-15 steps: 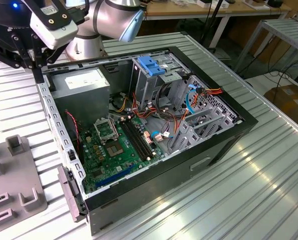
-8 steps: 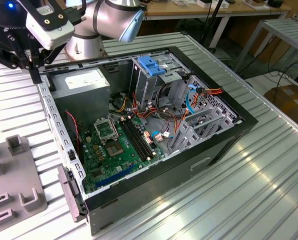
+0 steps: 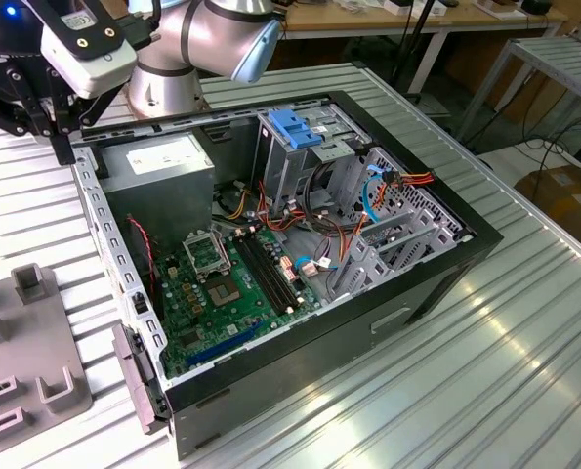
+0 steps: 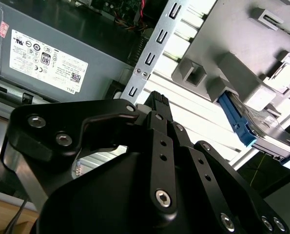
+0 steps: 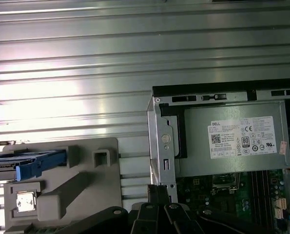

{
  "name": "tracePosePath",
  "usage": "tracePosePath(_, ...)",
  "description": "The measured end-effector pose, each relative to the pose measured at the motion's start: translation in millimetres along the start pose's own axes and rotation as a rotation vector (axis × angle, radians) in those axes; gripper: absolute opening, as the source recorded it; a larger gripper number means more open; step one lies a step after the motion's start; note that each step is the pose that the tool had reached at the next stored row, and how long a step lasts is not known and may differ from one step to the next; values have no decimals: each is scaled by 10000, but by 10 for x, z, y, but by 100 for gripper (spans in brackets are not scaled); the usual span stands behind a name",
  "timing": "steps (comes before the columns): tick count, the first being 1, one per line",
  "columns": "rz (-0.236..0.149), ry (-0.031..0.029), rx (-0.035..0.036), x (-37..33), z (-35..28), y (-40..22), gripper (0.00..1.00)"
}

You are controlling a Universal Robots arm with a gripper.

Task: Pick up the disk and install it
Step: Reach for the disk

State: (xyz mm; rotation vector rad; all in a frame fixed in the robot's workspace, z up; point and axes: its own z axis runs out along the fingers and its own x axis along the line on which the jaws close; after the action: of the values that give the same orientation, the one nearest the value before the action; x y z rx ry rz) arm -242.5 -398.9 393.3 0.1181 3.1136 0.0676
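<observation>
Second wrist view | step: approach to pick; disk (image 4: 269,139) rested in grey fixture (image 4: 232,29) beside case (image 4: 152,53) | gripper (image 4: 157,101) hung at case edge; held no disk; fully shut | next: alignment over disk needed

Table (image 3: 524,322): wide bare ribbed run beyond the computer case (image 3: 436,293), toward the exterior view's right edge | narrow bare strip between case wall and grey fixture (image 5: 86,190), gripper (image 5: 159,189) hanging over that wall | inside the case: power supply (image 3: 158,166) fills one corner, drive cage (image 3: 295,147) and cable tangle (image 3: 329,244) crowd another, open room above the motherboard (image 3: 222,293)
</observation>
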Motion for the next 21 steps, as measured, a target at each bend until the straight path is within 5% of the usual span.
tracePosePath(21, 0, 2, 0, 205, -6, -15, 10)
